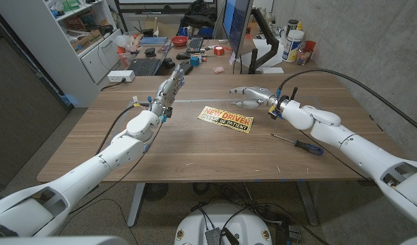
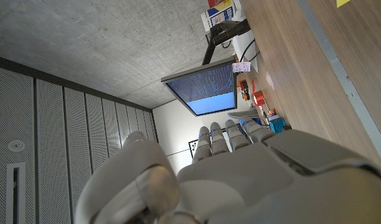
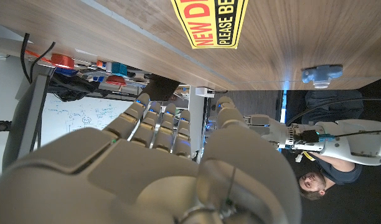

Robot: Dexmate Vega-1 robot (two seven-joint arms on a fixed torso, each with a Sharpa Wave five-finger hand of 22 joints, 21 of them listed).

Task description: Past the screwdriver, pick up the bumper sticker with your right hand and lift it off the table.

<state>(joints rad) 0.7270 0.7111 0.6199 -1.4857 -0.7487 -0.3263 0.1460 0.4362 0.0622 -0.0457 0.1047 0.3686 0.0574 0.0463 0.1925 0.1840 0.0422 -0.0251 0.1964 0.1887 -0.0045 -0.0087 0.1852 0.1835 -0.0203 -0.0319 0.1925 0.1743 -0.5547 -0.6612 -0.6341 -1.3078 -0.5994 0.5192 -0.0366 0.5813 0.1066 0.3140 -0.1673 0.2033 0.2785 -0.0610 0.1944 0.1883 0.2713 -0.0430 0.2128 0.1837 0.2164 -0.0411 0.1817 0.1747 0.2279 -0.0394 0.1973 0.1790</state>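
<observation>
From the head view, the bumper sticker (image 1: 225,119) lies flat on the wooden table (image 1: 195,160), with the right hand (image 1: 253,97) just beside its far right end, fingers stretched out loosely and holding nothing, while the screwdriver (image 1: 300,143) sits well off to the sticker's right and nearer the robot, and the left hand (image 1: 170,90) is well off to the sticker's left, fingers straight and together, empty. The left wrist view shows that hand's fingers (image 2: 225,140) side by side, gripping nothing, a monitor (image 2: 203,87) beyond them. The right wrist view has the right hand's fingers (image 3: 159,127) extended and a bit apart, clear of the sticker (image 3: 210,22).
</observation>
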